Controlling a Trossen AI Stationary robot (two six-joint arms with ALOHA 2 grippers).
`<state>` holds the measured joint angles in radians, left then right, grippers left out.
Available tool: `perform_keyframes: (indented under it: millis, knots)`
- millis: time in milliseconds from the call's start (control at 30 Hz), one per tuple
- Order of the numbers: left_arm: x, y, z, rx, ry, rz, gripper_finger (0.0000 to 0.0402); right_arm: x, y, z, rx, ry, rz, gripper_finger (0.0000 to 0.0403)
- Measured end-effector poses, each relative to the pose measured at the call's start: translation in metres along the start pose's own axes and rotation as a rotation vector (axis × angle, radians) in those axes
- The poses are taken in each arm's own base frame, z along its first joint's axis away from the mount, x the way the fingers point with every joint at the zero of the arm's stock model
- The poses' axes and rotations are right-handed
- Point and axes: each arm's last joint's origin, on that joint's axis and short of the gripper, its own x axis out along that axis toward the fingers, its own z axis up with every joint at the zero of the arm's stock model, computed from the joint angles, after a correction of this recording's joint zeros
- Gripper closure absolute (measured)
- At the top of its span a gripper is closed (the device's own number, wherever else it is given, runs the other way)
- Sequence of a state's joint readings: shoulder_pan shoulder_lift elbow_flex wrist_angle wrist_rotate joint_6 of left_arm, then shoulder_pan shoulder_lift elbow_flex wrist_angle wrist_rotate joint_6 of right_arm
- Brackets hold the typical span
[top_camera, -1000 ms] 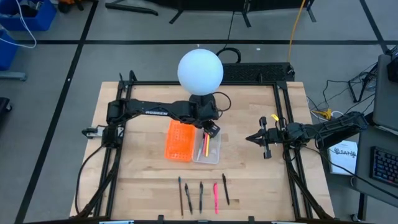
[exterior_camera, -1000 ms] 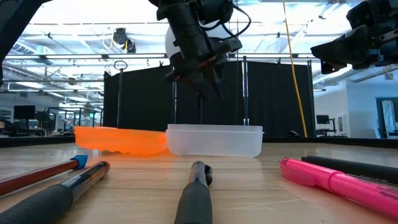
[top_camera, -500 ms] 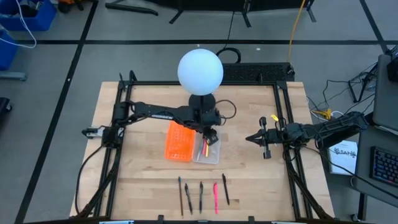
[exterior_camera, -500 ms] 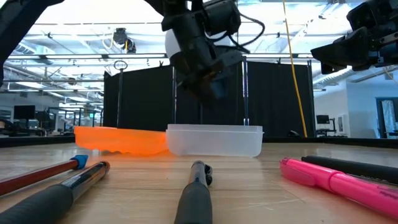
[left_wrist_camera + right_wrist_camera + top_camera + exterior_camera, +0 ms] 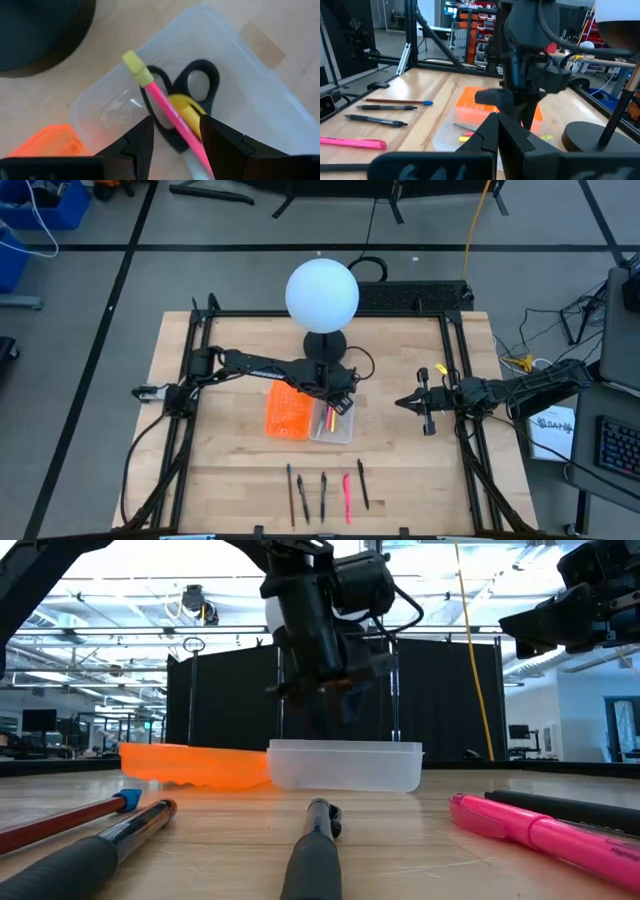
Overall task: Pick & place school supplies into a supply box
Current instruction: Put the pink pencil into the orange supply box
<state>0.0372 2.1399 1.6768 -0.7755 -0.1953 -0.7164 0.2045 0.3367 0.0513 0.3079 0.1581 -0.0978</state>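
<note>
The supply box lies mid-table: a clear tray (image 5: 341, 427) joined to an orange grid half (image 5: 287, 408). In the left wrist view the tray (image 5: 260, 100) holds black-handled scissors (image 5: 202, 82), a pink pencil (image 5: 160, 100) with a yellow end, and a yellow marker (image 5: 187, 110). My left gripper (image 5: 336, 388) hangs open just above the tray's far end (image 5: 335, 705), with the pencil lying below the gap (image 5: 176, 145). My right gripper (image 5: 405, 403) waits shut to the tray's right (image 5: 497, 120). Several pens and a pink highlighter (image 5: 347, 495) lie near the table's front edge.
A white globe lamp (image 5: 322, 295) on a dark round base stands just behind the box, close to my left arm. The row of pens (image 5: 310, 495) lies side by side by the near edge. A black frame (image 5: 455, 370) runs along the table's sides.
My left gripper has sunk a little toward the clear tray and turned slightly over it, while the arm's elbow has swung toward the near edge. The things in the tray lie still.
</note>
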Motion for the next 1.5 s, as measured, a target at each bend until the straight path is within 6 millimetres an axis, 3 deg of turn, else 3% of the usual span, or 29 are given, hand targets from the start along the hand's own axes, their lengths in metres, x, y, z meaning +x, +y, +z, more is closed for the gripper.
perform_keyframes:
  millis: [900,1000,1300,1500]
  knots:
    - [0.014,0.013,0.012,-0.086,0.012,-0.007,0.0239,0.0,0.0,0.002,-0.028,-0.017,-0.003,0.0403]
    - [0.015,0.013,0.013,-0.071,-0.001,-0.011,0.0261,0.0,0.0,0.002,-0.028,-0.017,-0.003,0.0403]
    - [0.014,0.01,0.016,-0.028,-0.039,-0.029,0.0386,0.0,0.0,0.002,-0.028,-0.016,-0.003,0.0403]
    - [0.014,0.011,0.014,-0.045,-0.023,-0.021,0.037,0.0,0.0,0.002,-0.028,-0.016,-0.003,0.0403]
